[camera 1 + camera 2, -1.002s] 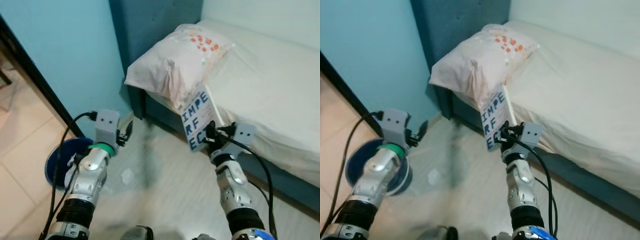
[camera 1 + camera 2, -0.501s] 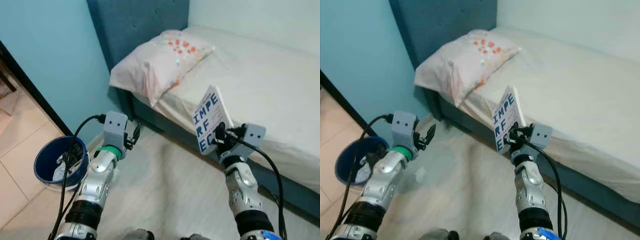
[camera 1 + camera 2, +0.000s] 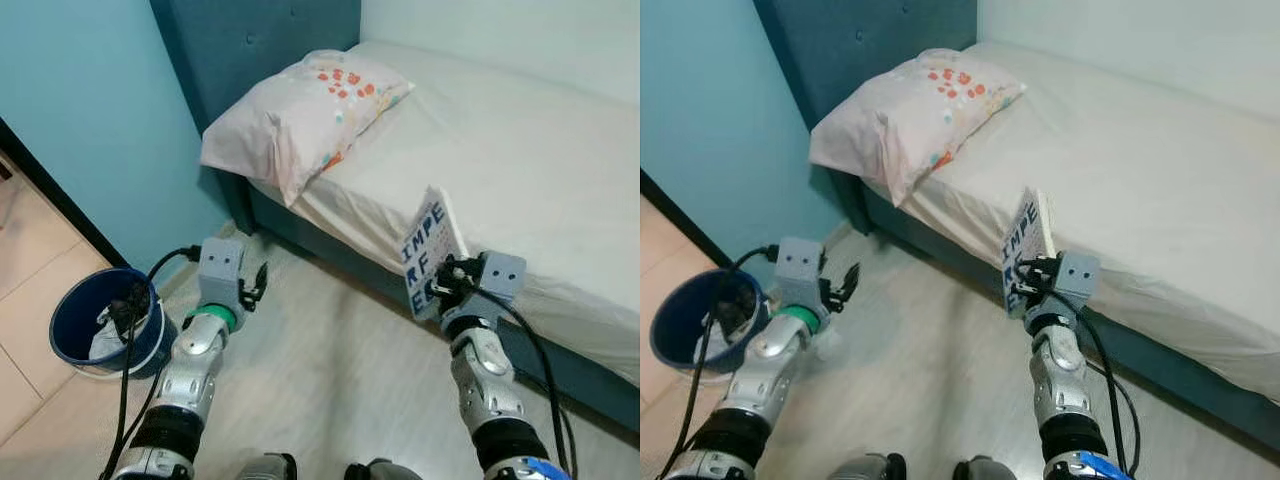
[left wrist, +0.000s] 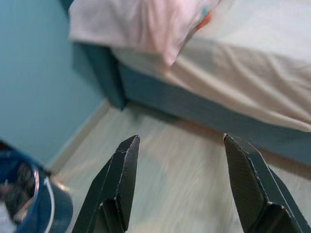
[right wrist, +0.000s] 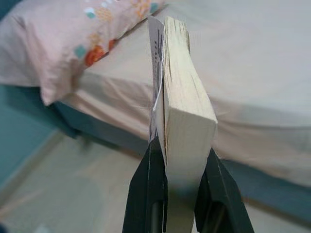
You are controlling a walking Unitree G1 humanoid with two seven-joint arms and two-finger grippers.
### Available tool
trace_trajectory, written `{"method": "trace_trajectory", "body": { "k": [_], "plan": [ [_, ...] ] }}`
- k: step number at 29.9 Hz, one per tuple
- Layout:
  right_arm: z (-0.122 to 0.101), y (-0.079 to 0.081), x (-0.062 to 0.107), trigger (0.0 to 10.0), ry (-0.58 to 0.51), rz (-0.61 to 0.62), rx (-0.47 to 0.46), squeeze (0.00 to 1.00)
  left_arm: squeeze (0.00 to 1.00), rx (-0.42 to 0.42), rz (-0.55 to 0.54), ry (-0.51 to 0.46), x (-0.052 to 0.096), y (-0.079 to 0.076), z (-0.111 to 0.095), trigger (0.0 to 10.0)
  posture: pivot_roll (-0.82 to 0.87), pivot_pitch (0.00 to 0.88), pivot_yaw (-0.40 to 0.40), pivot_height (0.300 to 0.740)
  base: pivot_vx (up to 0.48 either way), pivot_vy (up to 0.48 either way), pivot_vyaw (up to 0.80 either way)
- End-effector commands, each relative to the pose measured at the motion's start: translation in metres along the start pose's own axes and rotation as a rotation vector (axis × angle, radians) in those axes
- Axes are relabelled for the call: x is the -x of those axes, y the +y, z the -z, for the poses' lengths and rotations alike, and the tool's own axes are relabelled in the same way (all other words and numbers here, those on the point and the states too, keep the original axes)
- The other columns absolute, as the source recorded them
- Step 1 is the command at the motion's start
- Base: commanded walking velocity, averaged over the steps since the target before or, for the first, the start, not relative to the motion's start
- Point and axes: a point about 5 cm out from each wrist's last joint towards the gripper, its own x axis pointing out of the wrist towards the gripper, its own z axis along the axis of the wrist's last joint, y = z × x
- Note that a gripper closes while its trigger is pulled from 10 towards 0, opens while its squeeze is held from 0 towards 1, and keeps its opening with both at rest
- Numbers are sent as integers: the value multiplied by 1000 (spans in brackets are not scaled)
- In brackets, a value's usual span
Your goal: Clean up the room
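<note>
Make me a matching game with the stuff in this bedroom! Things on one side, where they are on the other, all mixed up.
Things:
1. pillow
2. book
3. bucket
4. left pincer

Places or states:
A. on the floor by the blue wall
B. open, above the floor
C. at the head of the bed
D. held upright in the right pincer

Pairs: 1-C, 2-D, 3-A, 4-B

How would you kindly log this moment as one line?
right tool: shut on white paperback book with blue letters, beside cream-sheeted bed | left tool: open, nothing held, above pale wooden floor
</note>
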Motion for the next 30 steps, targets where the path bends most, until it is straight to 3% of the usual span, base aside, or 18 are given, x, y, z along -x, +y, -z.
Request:
{"method": "trace_trajectory", "body": {
  "k": [1,7,13,30],
  "plan": [
    [1,4,2,10000,-16,-23,17,0,0,28,-27,17,4,3,8,10000,93,49,69,737,0,0,0],
    [4,8,1,10000,-2,-49,-4,0,0,54,-39,-11,4,3,6,10000,80,48,44,737,0,0,0],
    [8,7,3,10000,8,-31,-17,0,0,45,0,-37,4,-9,5,10000,87,37,30,737,0,0,0],
    [3,9,6,10000,-59,-30,-22,0,0,44,115,-111,-4,-25,-14,10000,71,23,63,737,0,0,0]
  ]
}}
